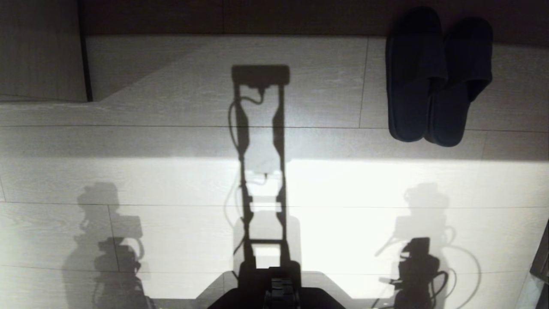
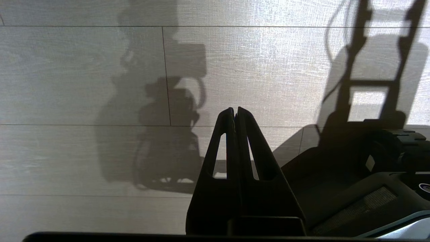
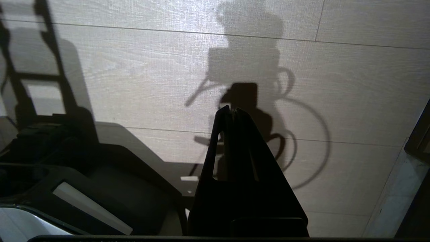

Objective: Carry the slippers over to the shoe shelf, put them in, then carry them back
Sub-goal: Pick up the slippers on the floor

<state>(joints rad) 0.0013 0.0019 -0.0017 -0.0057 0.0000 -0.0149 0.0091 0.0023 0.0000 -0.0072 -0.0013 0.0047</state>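
Left end effector [image 2: 235, 112] and right end effector [image 3: 232, 111] hang parked over the floor [image 1: 171, 180] beside my base, both fully closed and empty; I judge no reach has begun. The slippers [image 1: 437, 77] lie side by side, touching, far ahead on my right, long axes running away from me, toes pointing away.

Pale wood-grain plank floor [image 1: 171, 180] lit brightly across the near half and dimmer farther off, dark brown baseboard [image 1: 214, 17] along the far edge, light wood-grain panel [image 1: 38, 51] at the far left corner.
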